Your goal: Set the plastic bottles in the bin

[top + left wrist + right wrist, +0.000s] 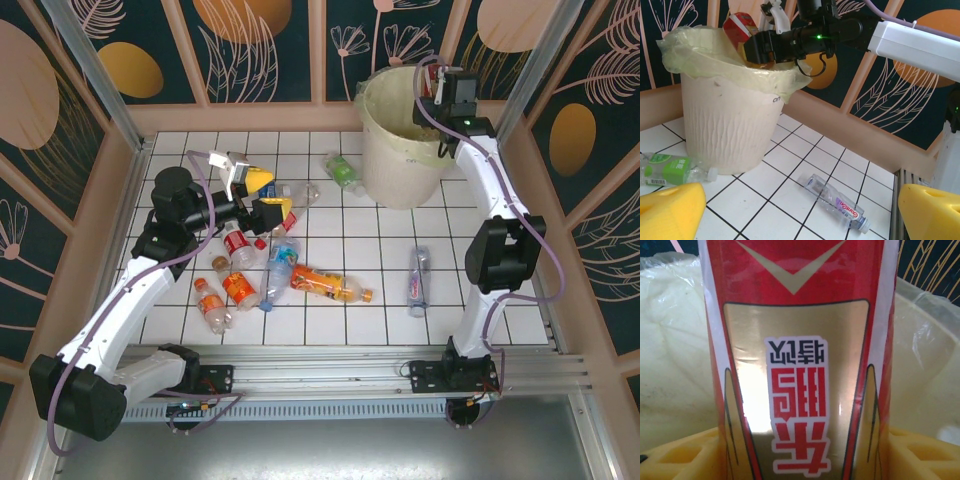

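so the right claw [437, 88] is clamped on a red-and-gold labelled bottle [800, 365] and has it hanging right over the mouth of the bin [400, 160], just above the yellow bag liner [715, 55] that's folded over the rim. My guess is it's held that high so the bottle clears the rim and drops straight in once the fingers let go

the left claw [265, 197] is spread wide with nothing in it, yellow fingers [670, 210] well apart, hovering over the pile of bottles [250, 270] on the left side of the counter. Looks to me like it's lining up the next pick while the other arm does the drop

loads left to do: an orange-labelled one [325, 285] beside the pile, a green-labelled one [342, 170] lying just beside the bin's base, and a clear one [418, 278] on its own near the right arm

counter [380, 320] is white tile with dark grout. It's flat, so I'd expect round bottles to roll if nudged. Walls [260, 50] are dark panels with orange blobs and leaf drawings in wooden frames, and there's a metal rail [400, 352] along the near edge
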Robot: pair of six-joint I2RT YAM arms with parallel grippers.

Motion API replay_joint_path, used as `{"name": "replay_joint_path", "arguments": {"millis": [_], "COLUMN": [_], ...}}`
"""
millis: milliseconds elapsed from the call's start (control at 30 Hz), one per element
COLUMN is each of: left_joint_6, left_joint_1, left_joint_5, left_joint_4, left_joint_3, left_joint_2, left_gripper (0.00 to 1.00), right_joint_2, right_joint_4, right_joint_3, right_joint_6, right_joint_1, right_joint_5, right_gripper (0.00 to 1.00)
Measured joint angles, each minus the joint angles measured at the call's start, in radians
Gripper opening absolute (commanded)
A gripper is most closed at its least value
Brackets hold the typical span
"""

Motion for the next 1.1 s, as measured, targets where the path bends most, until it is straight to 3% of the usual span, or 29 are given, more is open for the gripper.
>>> {"name": "replay_joint_path", "arguments": {"millis": [333, 667, 1100], "left_joint_6": [0.0, 0.0, -0.002], "left_joint_1": [0.0, 0.0, 0.0], "left_joint_5": [0.0, 0.0, 0.0], "left_joint_4": [0.0, 0.0, -0.001], "left_joint_3": [0.0, 0.0, 0.0], "left_joint_2": [0.005, 0.005, 0.005], "left_gripper": [0.99, 0.98, 0.98], "right_joint_2": [-0.005, -0.114, -0.567], "right_joint_4": [-0.009, -0.01, 0.119], "right_joint_3": [0.028, 0.028, -0.444], "right_joint_6": [0.019, 0.037, 0.094], "right_joint_1": [-0.004, -0.01, 0.033], "right_joint_5": [-0.024, -0.056, -0.252], "right_gripper": [0.78, 0.79, 0.79]}}
